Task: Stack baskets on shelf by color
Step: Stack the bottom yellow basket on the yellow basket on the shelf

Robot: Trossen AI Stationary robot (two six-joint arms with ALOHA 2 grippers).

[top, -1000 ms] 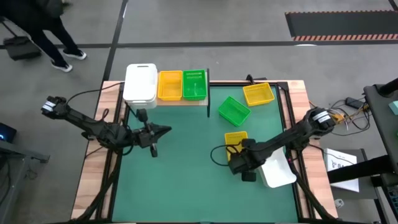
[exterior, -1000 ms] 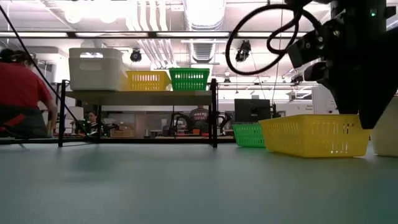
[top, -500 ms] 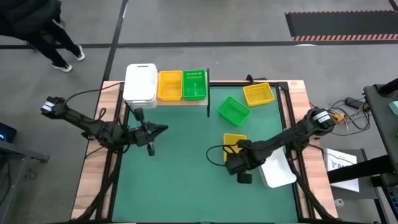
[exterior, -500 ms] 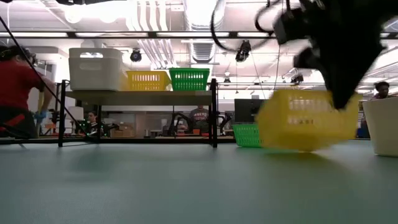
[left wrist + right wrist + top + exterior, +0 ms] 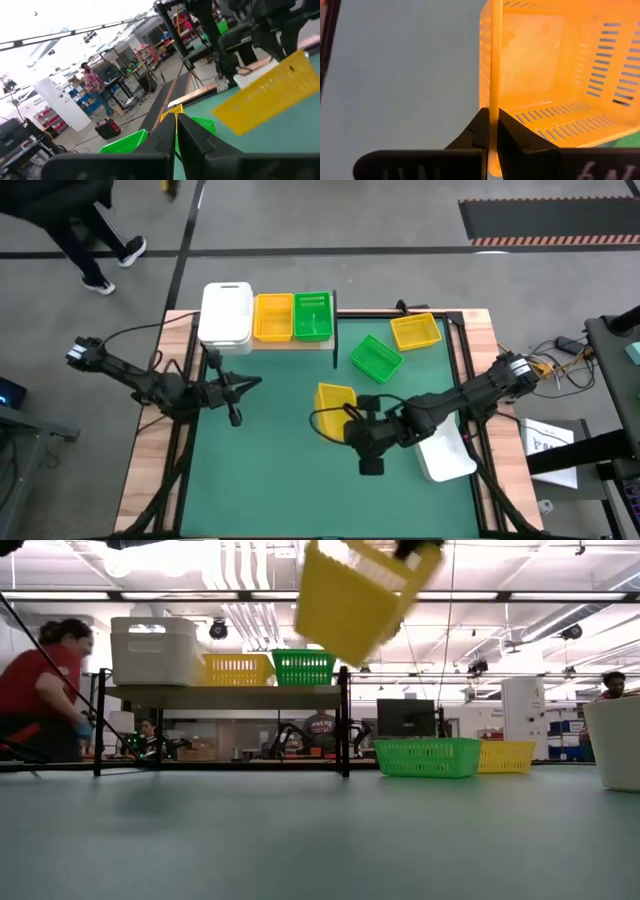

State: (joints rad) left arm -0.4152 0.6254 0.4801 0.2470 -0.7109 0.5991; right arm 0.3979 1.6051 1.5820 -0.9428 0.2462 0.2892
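The right gripper [image 5: 349, 418] was clamped on one wall of a yellow basket [image 5: 334, 399], its two fingers pinching the thin rim as the right wrist view showed, and the basket hung off the mat, tilted, with its open side turned toward the arm. The shelf [image 5: 290, 343] lay ahead of that gripper and off to one side, already bearing a white stack [image 5: 225, 312], a yellow basket on the shelf [image 5: 273, 316] and a green one [image 5: 312, 315]. To do this step well, the held basket probably needed levelling before it went over the shelved yellow one, since a rim pinch lets the load swing; how square it sat in the fingers was hard to judge from the blur in the low view. The left gripper [image 5: 238, 386] waited closed and empty, just short of the shelf, well apart from the carried basket.
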